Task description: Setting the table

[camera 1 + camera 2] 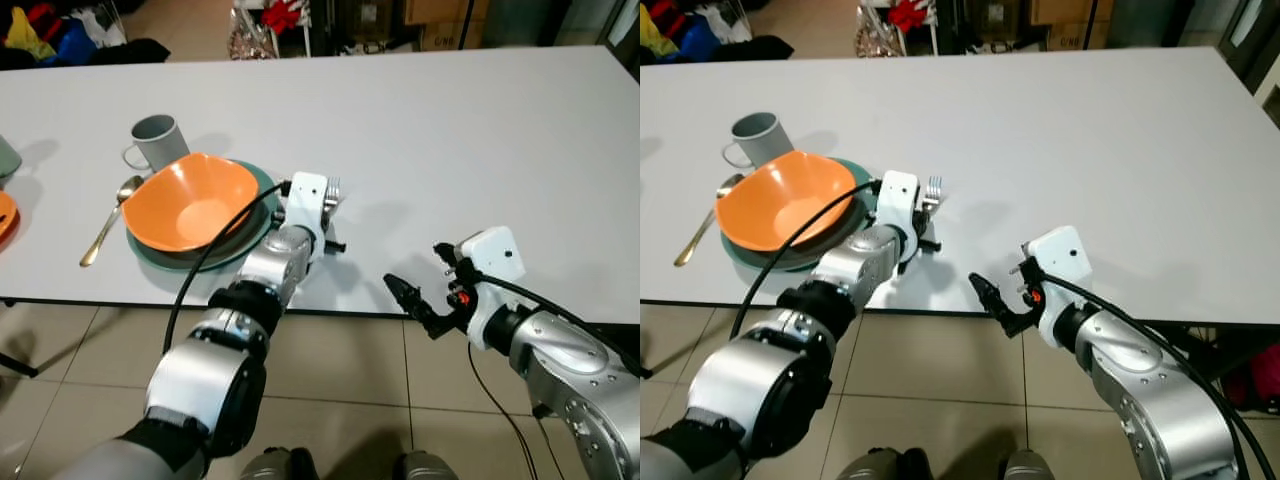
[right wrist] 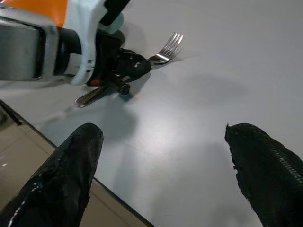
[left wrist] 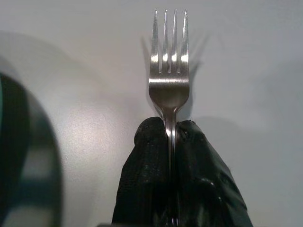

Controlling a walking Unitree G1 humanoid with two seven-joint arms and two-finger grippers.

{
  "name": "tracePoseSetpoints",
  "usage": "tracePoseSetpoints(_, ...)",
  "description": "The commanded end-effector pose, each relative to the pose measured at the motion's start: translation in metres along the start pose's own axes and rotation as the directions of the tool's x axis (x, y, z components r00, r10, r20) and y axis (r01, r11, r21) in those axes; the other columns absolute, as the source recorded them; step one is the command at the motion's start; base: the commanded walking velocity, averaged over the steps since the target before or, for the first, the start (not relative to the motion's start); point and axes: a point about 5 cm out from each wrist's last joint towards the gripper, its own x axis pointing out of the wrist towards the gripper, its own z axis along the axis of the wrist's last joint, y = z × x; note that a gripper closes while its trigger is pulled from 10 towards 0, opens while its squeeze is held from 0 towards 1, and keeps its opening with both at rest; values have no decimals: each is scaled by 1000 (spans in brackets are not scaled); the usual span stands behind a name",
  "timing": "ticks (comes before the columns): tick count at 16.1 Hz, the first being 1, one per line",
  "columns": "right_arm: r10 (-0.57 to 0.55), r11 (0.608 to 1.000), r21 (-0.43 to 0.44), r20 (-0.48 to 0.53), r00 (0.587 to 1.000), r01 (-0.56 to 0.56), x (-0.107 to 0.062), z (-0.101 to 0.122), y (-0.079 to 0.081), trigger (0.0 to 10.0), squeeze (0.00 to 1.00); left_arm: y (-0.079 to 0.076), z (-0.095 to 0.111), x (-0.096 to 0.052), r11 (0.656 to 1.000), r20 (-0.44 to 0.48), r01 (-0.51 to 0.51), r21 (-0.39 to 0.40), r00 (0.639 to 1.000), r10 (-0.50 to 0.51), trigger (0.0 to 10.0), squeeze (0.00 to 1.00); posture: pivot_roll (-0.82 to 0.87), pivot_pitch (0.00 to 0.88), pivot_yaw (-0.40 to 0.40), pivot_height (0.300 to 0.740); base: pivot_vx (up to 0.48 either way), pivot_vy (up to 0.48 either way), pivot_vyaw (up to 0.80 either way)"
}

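So from my seat: the left claw [image 3: 171, 142] is clamped tight on a fork [image 3: 169, 80], both black fingers [image 3: 147, 161] pinching the neck just below the head, tines sticking straight out past the fingertips. In the right wrist view you can see the fork's handle poking out the back under the claw, low over the tabletop [image 1: 450, 130], with the tines tilted up a bit. I can't tell whether the handle end is actually touching the surface or just hanging over it.

The fork sits just beside the right-hand rim of the green plate [image 1: 258, 232], near the front edge of the tabletop. On that plate there's an orange bowl [image 1: 192, 202], tilted a little. Behind the plate, touching or nearly so, is a grey mug [image 1: 157, 141] with its handle to the left. A gold-coloured spoon [image 1: 108, 221] lies on the left side of the plate, bowl end pointing away from me.

The right claw [image 1: 417, 301] is spread wide, holding nothing, hovering right at the front edge of the tabletop, well off to the right of the fork. In its own wrist view the two fingers frame the left arm and the fork ahead of it.

Far left edge of the tabletop there's a sliver of something else orange [image 1: 5, 215] and a grey-green thing [image 1: 6, 158] behind it, too cut off to identify.
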Motion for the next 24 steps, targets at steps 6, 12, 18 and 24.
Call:
tracePoseSetpoints(6,230,972,-43,-6,973,-230,-18,9,7,10000,0,5,4,2,995,-10,-50,-90,999,50,10000,0,-240,151,139,740,0,0,0)
tracePoseSetpoints(12,252,966,-52,-13,968,-252,-21,9,6,10000,0,3,12,3,994,29,-27,-106,999,30,10000,1000,-245,141,145,740,0,0,0)
tracePoseSetpoints(18,30,999,-41,12,999,-30,-15,5,-5,10000,0,0,61,-6,994,307,69,-85,951,-40,10000,0,-238,101,164,740,0,0,0)
tracePoseSetpoints(24,-228,972,69,62,972,224,1,-3,-9,10000,0,0,32,-92,983,542,120,139,822,-177,10000,0,-187,65,146,740,0,0,0)
